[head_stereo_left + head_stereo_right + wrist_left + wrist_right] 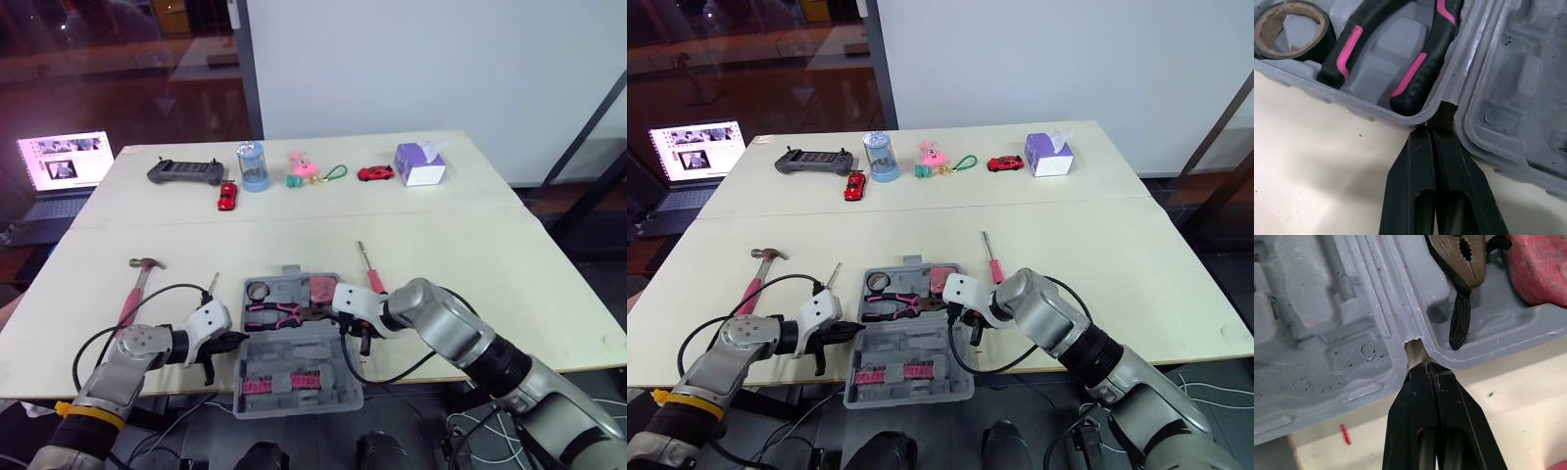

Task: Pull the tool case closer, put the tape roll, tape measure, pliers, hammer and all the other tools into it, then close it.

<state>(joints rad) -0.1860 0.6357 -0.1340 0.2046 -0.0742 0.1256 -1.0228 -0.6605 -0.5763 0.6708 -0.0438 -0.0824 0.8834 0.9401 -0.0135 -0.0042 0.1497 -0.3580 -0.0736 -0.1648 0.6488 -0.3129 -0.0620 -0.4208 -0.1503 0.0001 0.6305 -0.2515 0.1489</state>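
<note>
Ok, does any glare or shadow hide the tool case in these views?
Left eye view: even light on the tool case, no glare; the laptop screen glows bright. Left wrist view: the shut left claw throws a soft shadow on the table, case rim readable. Right wrist view: light shade under the case edge by the right claw.

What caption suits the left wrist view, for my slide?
Shut left gripper at hinge of tool case, beside pliers and tape roll.

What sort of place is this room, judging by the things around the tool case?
Probably an indoor lab or office test room: a white partition wall behind the pale table, an open laptop beside it, and a handheld controller and tissue box on its far side.
</note>
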